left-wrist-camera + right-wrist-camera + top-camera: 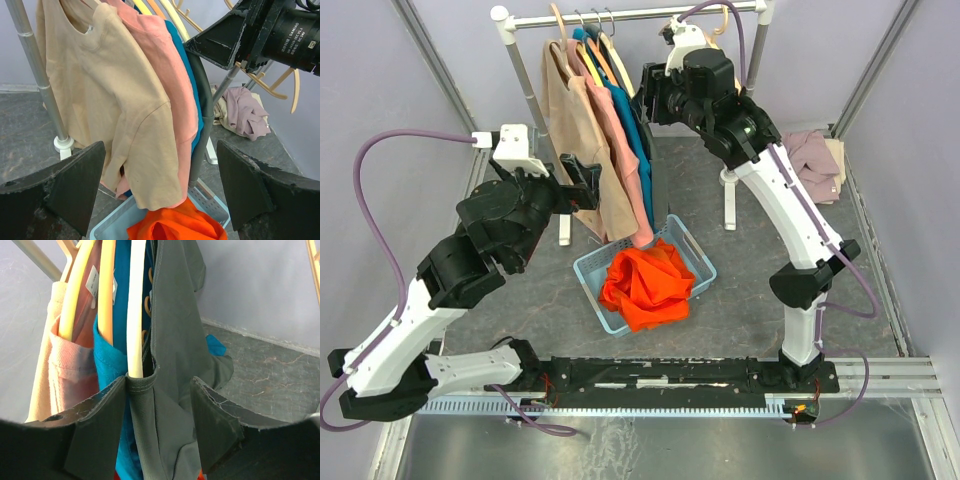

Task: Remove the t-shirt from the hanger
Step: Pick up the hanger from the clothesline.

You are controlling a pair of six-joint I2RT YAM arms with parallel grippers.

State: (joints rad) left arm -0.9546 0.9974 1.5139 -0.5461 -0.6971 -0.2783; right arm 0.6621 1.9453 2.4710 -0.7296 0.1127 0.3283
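Two grippers: left gripper (160, 167) gapes empty; right gripper (159, 390) straddles the grey t-shirt (175, 315); whether clamped, we cannot tell.

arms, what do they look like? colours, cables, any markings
The left arm and right arm have white shells, black joints and a looping purple cable each. The left hand and right hand have black wedge-shaped fingers with scuffed edges. The right arm's black motor bears white lettering.
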